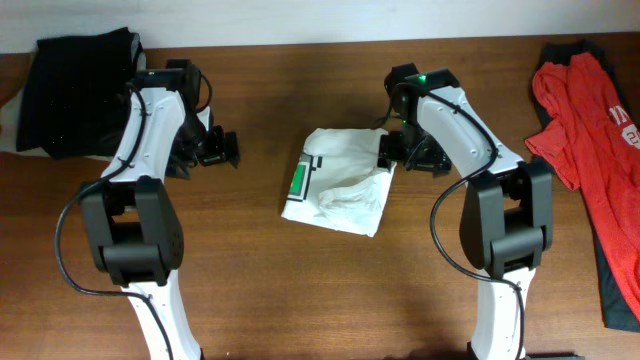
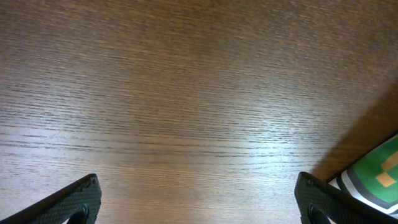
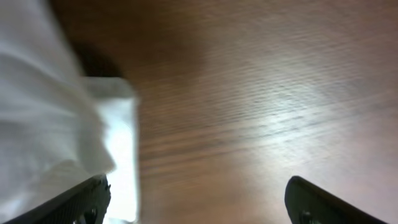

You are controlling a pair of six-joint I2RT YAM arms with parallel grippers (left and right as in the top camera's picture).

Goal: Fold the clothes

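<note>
The white T-shirt (image 1: 340, 182) lies folded into a small bundle at the table's middle, its green-and-black label (image 1: 299, 180) on the left side. My left gripper (image 1: 222, 149) is open and empty over bare wood to the bundle's left; its wrist view (image 2: 199, 208) shows the label's corner (image 2: 376, 177) at the right edge. My right gripper (image 1: 392, 150) is open at the bundle's upper right corner. Its wrist view (image 3: 199, 205) shows white fabric (image 3: 56, 130) at the left by one finger, nothing between the fingers.
A black garment (image 1: 75, 90) lies at the back left behind the left arm. A red garment (image 1: 590, 130) with a dark one under it lies along the right edge. The table (image 1: 330, 290) is brown wood.
</note>
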